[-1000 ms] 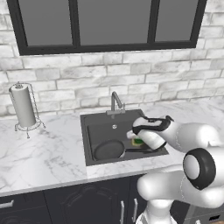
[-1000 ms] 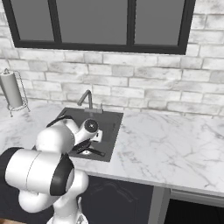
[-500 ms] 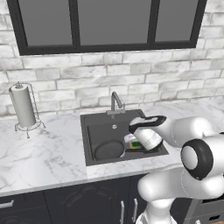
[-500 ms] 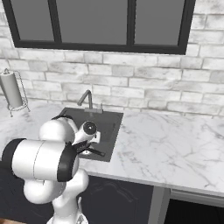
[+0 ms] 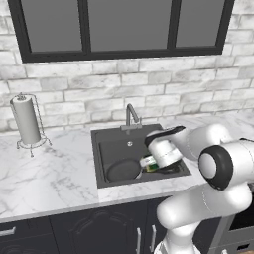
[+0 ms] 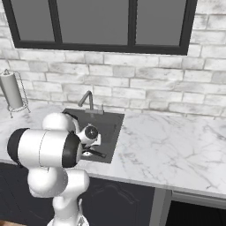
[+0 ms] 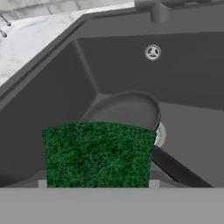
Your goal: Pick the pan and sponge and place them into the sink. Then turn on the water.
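The dark pan (image 5: 123,169) lies in the left front part of the sink (image 5: 113,147), its thin handle (image 7: 175,168) running off to the right. My gripper (image 5: 150,162) hangs low over the basin just right of the pan and is shut on the sponge (image 5: 152,164). In the hand view the sponge's green face (image 7: 98,153) sits between the fingers and hides their tips, with the pan (image 7: 127,109) right behind it. A silver drain (image 7: 160,134) peeks out from under the pan's edge. The grey gooseneck faucet (image 5: 130,114) stands at the back rim with no stream running.
A paper towel holder (image 5: 27,121) stands on the marble counter far to the left of the sink. Brick wall and a dark window rise behind the faucet (image 6: 86,98). Open marble counter (image 6: 176,141) stretches to the right of the sink (image 6: 111,128).
The hand has moved a little left and down into the basin, carrying the sponge closer to the pan. The pan has not moved.
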Robot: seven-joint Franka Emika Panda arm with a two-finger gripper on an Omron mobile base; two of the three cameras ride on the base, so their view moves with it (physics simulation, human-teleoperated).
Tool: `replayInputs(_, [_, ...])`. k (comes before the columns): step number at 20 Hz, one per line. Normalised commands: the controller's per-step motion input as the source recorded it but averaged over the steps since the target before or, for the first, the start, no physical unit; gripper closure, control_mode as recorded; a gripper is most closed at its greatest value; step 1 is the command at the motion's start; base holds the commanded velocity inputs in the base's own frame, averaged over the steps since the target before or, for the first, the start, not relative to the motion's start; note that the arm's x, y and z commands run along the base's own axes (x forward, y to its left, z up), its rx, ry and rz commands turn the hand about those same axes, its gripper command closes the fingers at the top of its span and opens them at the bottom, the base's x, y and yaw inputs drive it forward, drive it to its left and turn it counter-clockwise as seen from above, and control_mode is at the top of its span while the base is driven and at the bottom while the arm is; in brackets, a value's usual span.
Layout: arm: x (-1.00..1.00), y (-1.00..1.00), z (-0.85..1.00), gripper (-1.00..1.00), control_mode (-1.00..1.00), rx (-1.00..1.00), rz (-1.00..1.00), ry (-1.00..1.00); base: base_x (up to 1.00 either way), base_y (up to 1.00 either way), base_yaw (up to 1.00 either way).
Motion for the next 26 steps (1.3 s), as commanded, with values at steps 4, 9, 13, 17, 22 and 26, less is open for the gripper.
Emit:
replayInputs(4, [0.02, 0.09, -0.27, 1.0, -1.0, -0.05, 0.08, -0.06, 0.0, 0.0, 0.0])
replayInputs(9, [0.05, 0.07, -0.25, 1.0, -1.0, -0.04, 0.07, -0.06, 0.0, 0.0, 0.0])
replayInputs(13, [0.1, 0.04, -0.21, 1.0, -1.0, -0.04, 0.06, -0.06, 0.0, 0.0, 0.0])
replayInputs(17, [0.16, 0.0, -0.13, 1.0, -1.0, -0.03, 0.06, -0.05, 0.0, 0.0, 0.0])
replayInputs(22, [0.24, 0.0, -0.01, 1.0, -1.0, -0.02, 0.04, -0.02, 0.0, 0.0, 0.0])
replayInputs(26, [0.33, 0.0, 0.04, 1.0, -1.0, 0.0, 0.01, 0.0, 0.0, 0.0, 0.0])
